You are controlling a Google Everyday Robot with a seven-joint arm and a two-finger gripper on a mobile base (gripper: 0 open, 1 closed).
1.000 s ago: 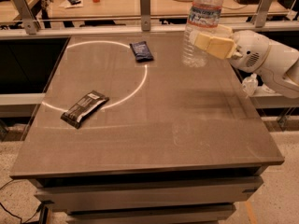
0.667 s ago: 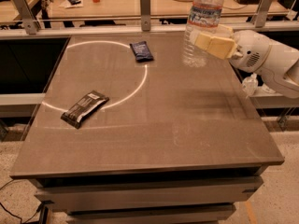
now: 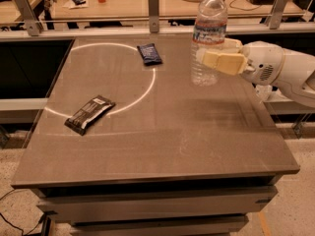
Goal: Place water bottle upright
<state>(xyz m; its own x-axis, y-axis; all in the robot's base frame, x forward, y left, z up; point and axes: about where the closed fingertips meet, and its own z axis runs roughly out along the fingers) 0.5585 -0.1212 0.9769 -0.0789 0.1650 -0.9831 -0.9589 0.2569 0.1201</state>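
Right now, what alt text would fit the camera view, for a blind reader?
The gripper, reaching in from the right, is shut on an upright bottle at the table's far right. A dark bar lies front left and a blue packet at the back.

One water bottle (image 3: 210, 31) is held up at two o'clock over the one table (image 3: 162, 146). One gripper (image 3: 210, 57), also at two o'clock, is clasped around it. One dark wrapped bar (image 3: 89, 113) lies at nine o'clock, one dark blue packet (image 3: 149, 53) at twelve.
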